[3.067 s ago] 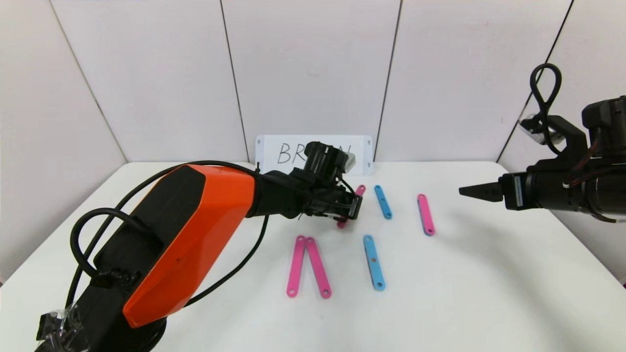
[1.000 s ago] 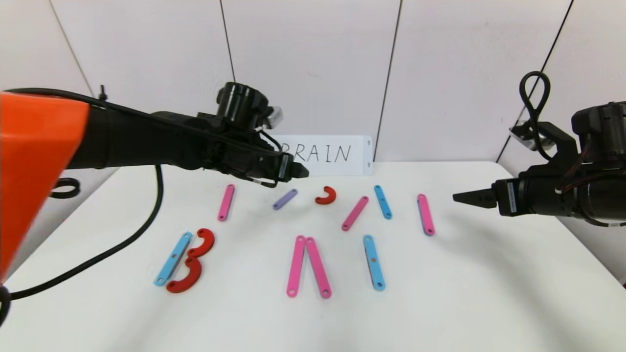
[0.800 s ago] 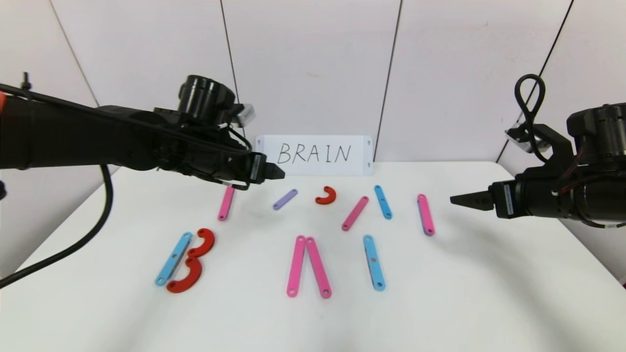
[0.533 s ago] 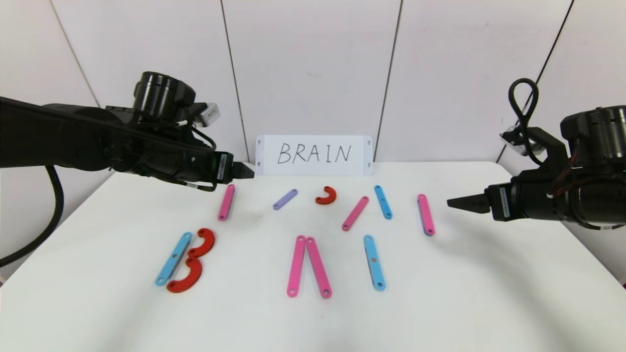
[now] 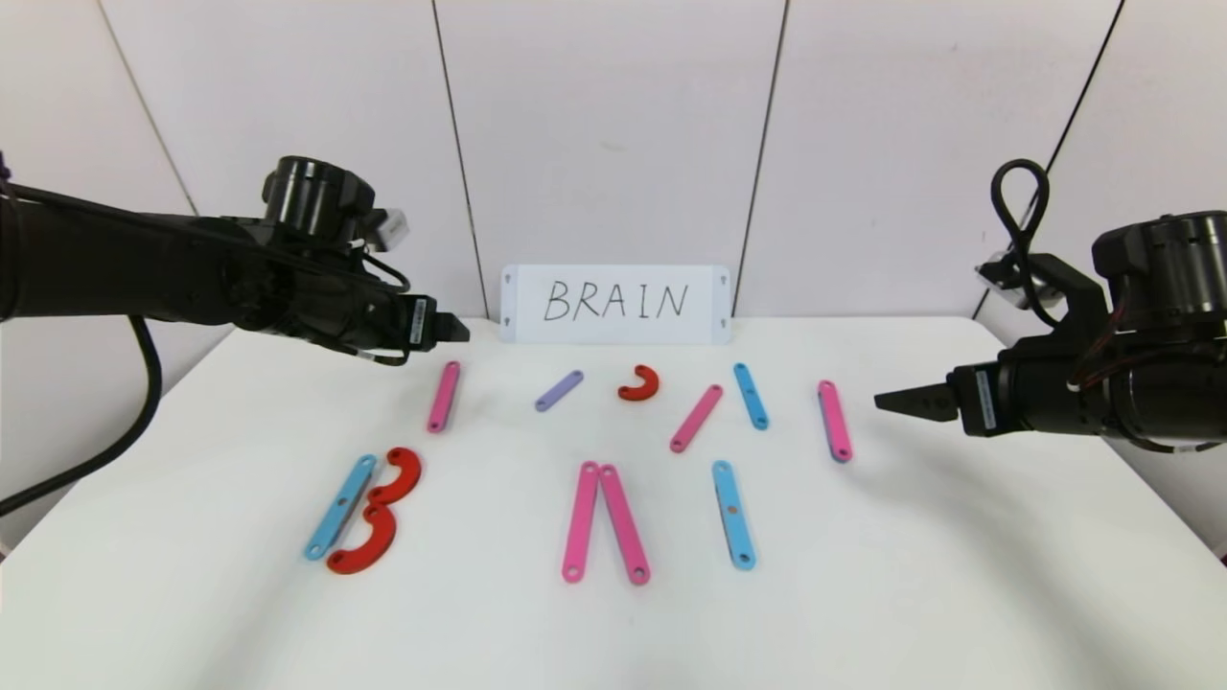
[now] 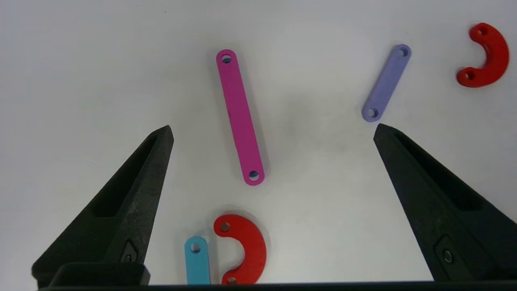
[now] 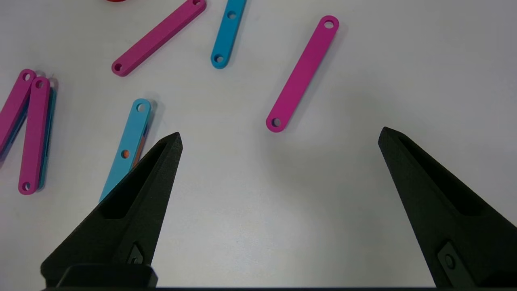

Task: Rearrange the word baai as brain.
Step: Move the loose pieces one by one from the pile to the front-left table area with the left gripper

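Both grippers raised, spread wide, empty.
Left gripper [image 5: 458, 330] upper left, right gripper [image 5: 887, 402] mid-right; letter strips [image 5: 604, 522] flat on table [image 5: 959, 575], centre; arms cut off.

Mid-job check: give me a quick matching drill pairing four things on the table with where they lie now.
Things:
1. lilac bar
2. lone red curve
3. two red curves
4. white card

Places:
A. touching a light-blue bar, near left
B. propped against the back wall
C. between the far-left pink bar and the lone red curve
D. just in front of the card

Pairs: 1-C, 2-D, 3-A, 4-B
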### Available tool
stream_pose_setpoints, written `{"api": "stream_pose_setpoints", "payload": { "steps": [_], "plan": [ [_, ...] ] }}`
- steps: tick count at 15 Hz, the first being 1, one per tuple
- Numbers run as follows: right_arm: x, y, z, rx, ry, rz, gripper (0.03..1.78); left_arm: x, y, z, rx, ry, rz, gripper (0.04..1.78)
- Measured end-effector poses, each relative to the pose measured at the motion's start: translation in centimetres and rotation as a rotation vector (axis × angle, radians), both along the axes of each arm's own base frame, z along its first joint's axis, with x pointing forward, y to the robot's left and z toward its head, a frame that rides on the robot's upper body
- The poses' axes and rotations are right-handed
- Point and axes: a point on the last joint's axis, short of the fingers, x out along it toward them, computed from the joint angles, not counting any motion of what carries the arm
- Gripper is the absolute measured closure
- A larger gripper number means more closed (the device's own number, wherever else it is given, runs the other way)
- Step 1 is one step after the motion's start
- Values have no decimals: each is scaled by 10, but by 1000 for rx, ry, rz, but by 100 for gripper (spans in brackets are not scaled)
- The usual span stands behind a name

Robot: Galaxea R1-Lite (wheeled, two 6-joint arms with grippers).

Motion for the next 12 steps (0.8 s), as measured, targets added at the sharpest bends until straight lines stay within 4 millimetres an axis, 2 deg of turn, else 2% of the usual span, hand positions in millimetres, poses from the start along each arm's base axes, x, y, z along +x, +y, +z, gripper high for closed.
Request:
{"api": "stream_pose_setpoints", "payload": {
  "steps": [6, 12],
  "plan": [
    [0, 0, -1, -1, 2, 1, 11, 47, 4, -45, 54, 71, 86, 8],
    [0, 0, -1, -1, 3, 0, 11, 59, 5, -78, 68, 152, 92, 8]
  ]
}}
